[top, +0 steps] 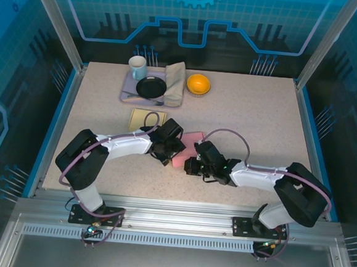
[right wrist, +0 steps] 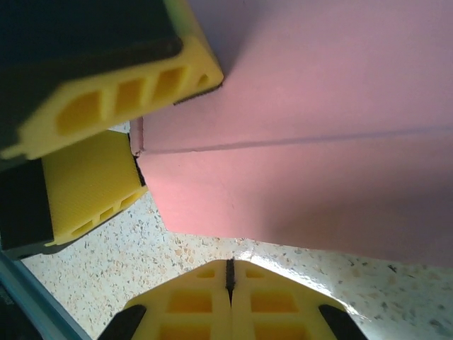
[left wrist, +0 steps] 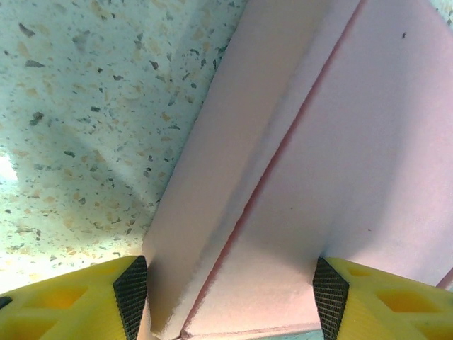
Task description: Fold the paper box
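**Findings**

1. The pink paper box (top: 187, 144) lies near the centre of the table (left wrist: 78, 127), between the 2 wrists. In the left wrist view a side flap (left wrist: 226, 156) joins the main panel along a crease (left wrist: 283, 142). We judge the fold only part made.
2. The left gripper (left wrist: 230, 301) has its jaws spread wide, straddling 1 corner of the box. Its pads (left wrist: 131, 297) meet the card on both sides, so we read this as a hold.
3. The right gripper (right wrist: 228, 283) has its jaws pressed together on nothing. It sits just off the box's near edge, at 5 o'clock of the box in the top view.
4. A yellow flat sheet (top: 146, 119) lies at 10 o'clock of the box, apart from it.

**Recommendation**

The closed right fingers suit pushing. We advise keeping the left hold firm as an anchor. The right tip should press the flap along the crease, low and square to it. That way the card bends at the score rather than buckling or sliding.
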Tool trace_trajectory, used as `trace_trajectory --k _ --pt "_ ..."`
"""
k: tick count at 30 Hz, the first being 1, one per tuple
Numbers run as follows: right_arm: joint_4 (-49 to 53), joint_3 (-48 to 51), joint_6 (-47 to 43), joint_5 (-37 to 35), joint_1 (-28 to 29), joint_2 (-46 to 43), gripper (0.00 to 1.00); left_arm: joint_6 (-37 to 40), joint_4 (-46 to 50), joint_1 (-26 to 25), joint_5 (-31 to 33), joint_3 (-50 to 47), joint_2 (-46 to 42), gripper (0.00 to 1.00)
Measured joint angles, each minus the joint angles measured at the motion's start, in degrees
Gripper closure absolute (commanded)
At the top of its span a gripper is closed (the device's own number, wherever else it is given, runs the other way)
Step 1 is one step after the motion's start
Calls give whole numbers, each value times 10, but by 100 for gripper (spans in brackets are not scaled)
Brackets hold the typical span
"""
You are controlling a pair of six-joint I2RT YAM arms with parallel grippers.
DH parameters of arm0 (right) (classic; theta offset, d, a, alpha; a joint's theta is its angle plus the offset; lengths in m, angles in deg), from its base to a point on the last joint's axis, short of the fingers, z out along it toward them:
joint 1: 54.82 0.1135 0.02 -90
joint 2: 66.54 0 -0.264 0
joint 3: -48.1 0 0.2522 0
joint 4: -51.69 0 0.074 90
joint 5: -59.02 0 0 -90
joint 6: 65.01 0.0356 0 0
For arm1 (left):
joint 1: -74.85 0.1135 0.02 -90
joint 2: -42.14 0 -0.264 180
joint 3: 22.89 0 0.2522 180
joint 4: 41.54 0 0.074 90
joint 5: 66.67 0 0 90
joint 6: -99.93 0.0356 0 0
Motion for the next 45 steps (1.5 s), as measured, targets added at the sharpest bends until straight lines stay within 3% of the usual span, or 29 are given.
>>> trace_trajectory --k 8,20,27,34,40,45 --pt "-129 26 82 34 -17 61 100 -26 -14 -3 -8 12 16 35" --pt "-236 30 155 42 -45 132 100 -40 -30 -9 8 16 26 35" --pt "-226 30 153 52 -62 126 100 -28 -14 -12 11 26 25 30" --pt "-174 33 146 43 -124 103 100 30 84 17 9 45 -1 24" --pt "-143 57 134 48 -156 70 100 101 108 53 1 115 -4 22" --pt "-75 60 102 48 -162 12 99 205 94 78 -12 221 41 22"
